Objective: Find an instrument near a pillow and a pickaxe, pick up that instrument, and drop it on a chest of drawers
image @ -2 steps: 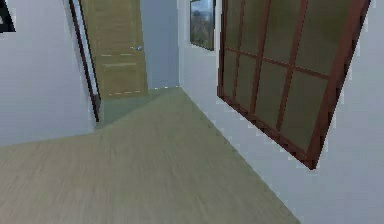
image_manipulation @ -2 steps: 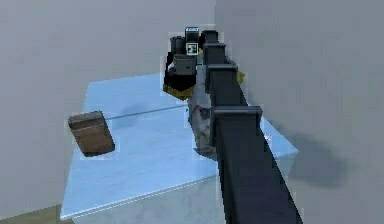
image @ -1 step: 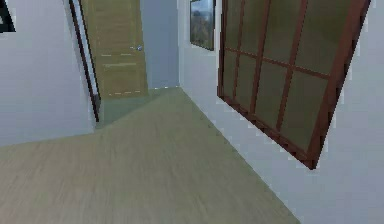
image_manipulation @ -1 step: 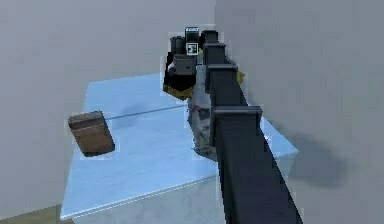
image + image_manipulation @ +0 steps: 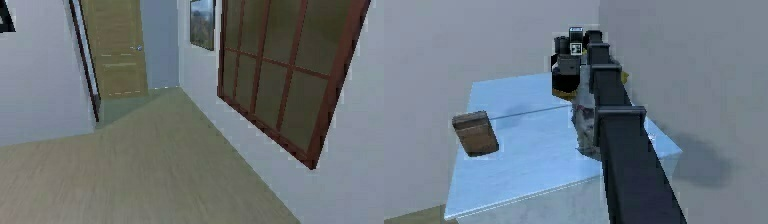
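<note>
So, counts from the arm side view: one arm [image 5: 619,120], one gripper [image 5: 562,75], one white marker square [image 5: 563,46] at the arm's far end. Below them is one light blue flat surface [image 5: 524,150] against a grey wall. On it are one brown block [image 5: 474,133] near the view's left edge and one grey lump [image 5: 589,130] right against the arm's left side; I can't tell what that lump is.

Instrument: nothing here has a clear instrument shape. The only candidate is one small yellow bit [image 5: 564,93] just under the gripper's dark body, over the blue surface. It's a blob with no outline to go on. I can't tell if the gripper holds anything, or how its fingers are set.

Forward view: one wooden door [image 5: 118,50] at the far end, one picture [image 5: 202,22] on the right-hand wall, one big red-brown framed window [image 5: 285,70] with several panes, and a pale wood floor [image 5: 150,160].
</note>
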